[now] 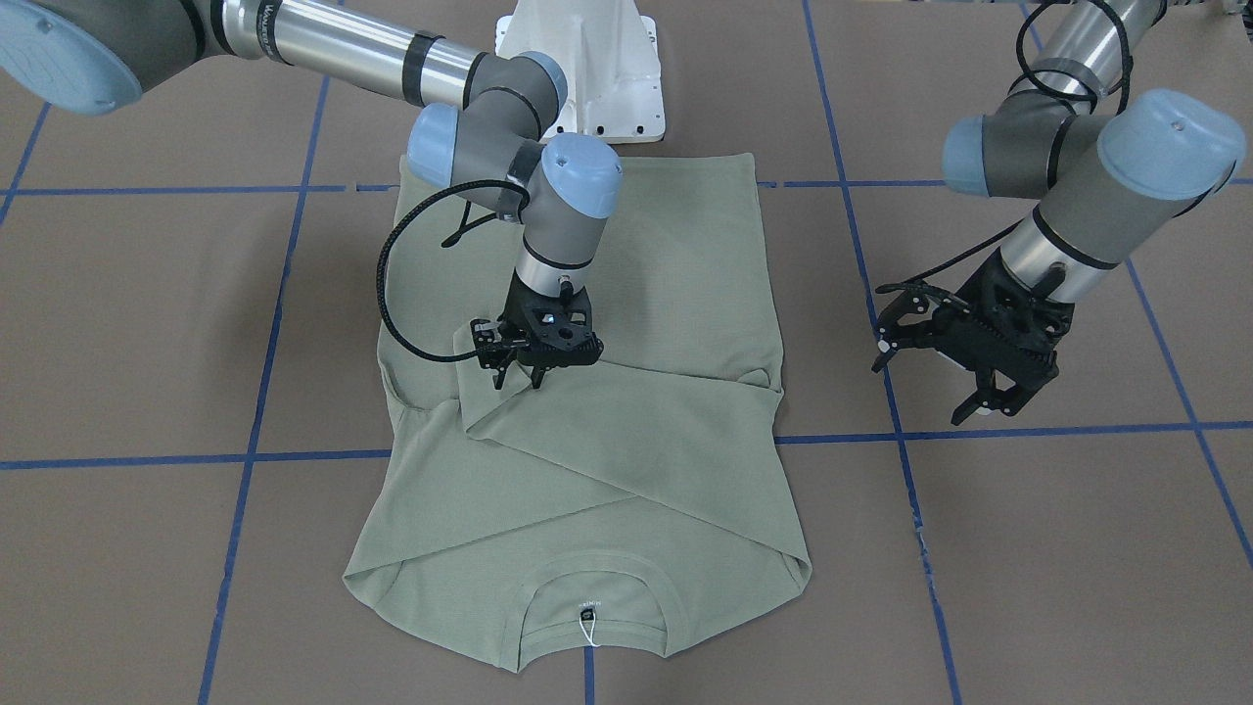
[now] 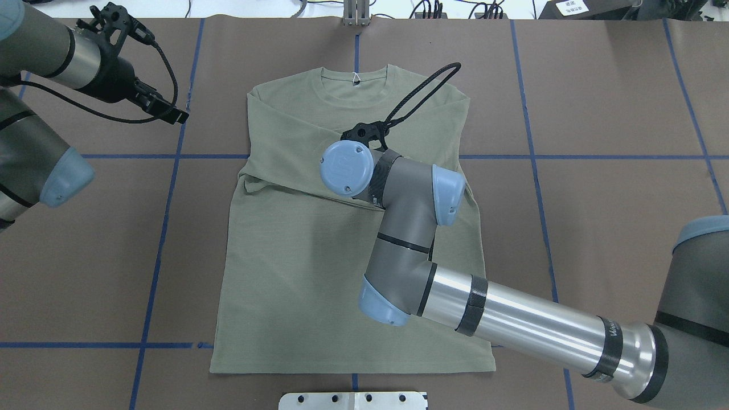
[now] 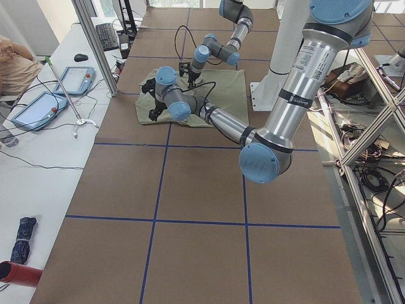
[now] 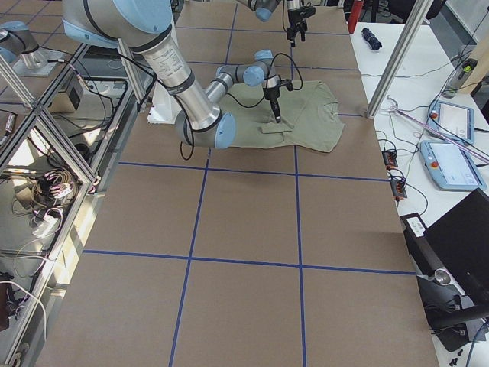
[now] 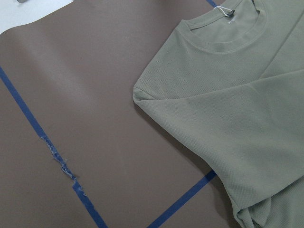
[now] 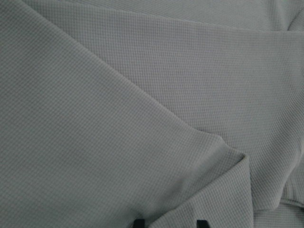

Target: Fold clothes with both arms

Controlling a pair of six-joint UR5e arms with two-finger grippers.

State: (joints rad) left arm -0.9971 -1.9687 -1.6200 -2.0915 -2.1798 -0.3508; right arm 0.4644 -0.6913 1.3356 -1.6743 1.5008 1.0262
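The brown table point(image 1: 147, 323) carries the sage-green shirt point(image 1: 675, 274) flat at centre. In the front-facing view its collar point(image 1: 597, 585) points to 6 o'clock, with 2 sleeves crossed over the chest. The right arm point(image 1: 343, 44) reaches over the shirt. The right gripper point(image 1: 518, 377) is released, fingers apart at the upper sleeve's cuff. The left gripper point(image 1: 925, 392), at 3 o'clock of the shirt, is released, grasping nothing.

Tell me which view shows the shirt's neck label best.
Exterior front-facing: the neck label lies close and unobstructed. Overhead exterior shows it tiny; the left wrist view catches it at the top edge; side views are too small; right wrist misses it.
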